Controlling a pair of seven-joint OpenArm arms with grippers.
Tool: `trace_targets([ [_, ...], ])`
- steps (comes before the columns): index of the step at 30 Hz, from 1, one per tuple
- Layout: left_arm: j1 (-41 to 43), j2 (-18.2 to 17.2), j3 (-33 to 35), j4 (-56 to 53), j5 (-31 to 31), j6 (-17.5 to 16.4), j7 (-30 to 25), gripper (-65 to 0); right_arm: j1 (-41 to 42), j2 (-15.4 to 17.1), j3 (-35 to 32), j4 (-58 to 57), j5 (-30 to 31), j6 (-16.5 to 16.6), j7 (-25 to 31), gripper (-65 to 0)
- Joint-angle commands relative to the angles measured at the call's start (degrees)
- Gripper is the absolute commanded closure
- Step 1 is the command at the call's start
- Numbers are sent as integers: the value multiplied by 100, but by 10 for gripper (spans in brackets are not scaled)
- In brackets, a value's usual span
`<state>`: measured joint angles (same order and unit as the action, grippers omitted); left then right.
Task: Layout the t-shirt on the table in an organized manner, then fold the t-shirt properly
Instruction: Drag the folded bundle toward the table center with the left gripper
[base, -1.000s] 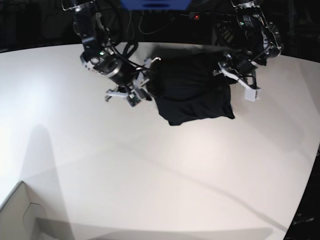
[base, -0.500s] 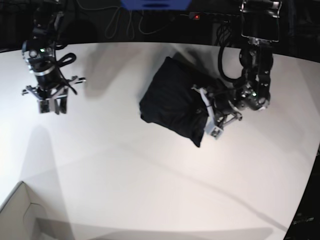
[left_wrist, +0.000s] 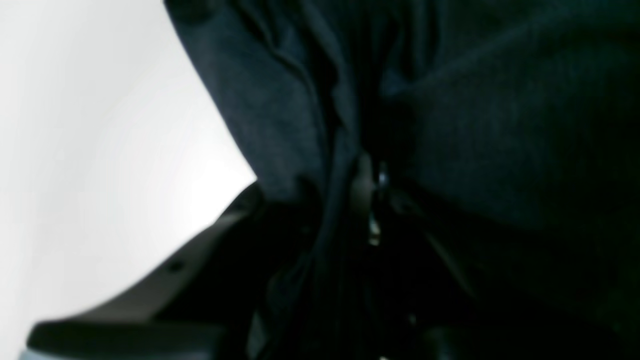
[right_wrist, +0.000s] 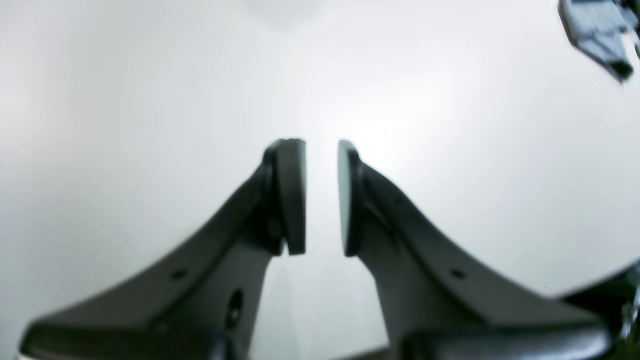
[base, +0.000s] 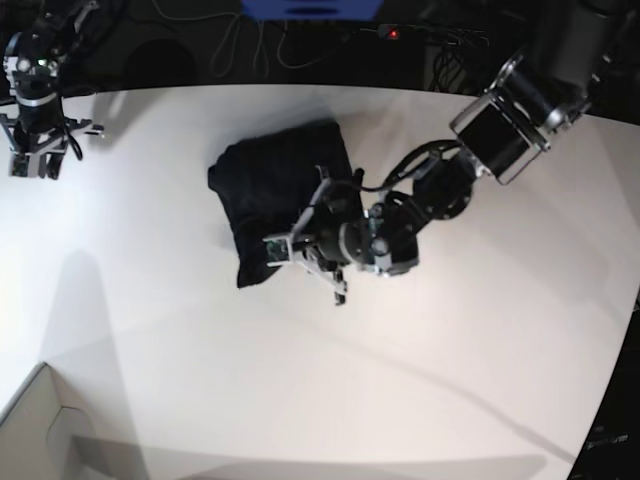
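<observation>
The t-shirt (base: 275, 195) lies bunched on the desk (base: 420, 360), and your left jaws (base: 305, 260) are closed on its near edge; in the left wrist view, dark folds fill the space between and beyond them. Your right jaws (right_wrist: 321, 195) stand slightly parted over bare desk, holding nothing, well apart from the cloth.

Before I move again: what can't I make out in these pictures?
- Left claw: in the left wrist view, t-shirt folds cover one finger, so the grip is unclear.
- T-shirt: sleeves and collar are lost in the black bundle in the base view.
- Right claw: small at the base view's edge; the right wrist view shows its pads apart over bare table.
</observation>
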<state>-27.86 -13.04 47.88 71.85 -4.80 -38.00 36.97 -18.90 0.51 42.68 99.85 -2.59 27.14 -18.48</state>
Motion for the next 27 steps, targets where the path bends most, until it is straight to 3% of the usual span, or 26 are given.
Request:
trace_targets([
  [1,-190,-2,87,-43,89,-187,61,-2,21,32,150,103,70,7,147,-101],
  [11,-375,684,236,-377,1794,-200,-361,-4,-172,-144,493,120,70,7,173,-102],
  [21,-375,754,210,-377,2005,-200,-370,-13,-190,-443,502,120,70,7,173,-102],
  [24,-419,737,201,-289,2005,-200,-352,-98,-163,-495,493,129,70,7,173,-102],
  [27,-551,702,210,-166,2005,-200,-308,-232,-163,-504,466,226,70,7,138,-102],
])
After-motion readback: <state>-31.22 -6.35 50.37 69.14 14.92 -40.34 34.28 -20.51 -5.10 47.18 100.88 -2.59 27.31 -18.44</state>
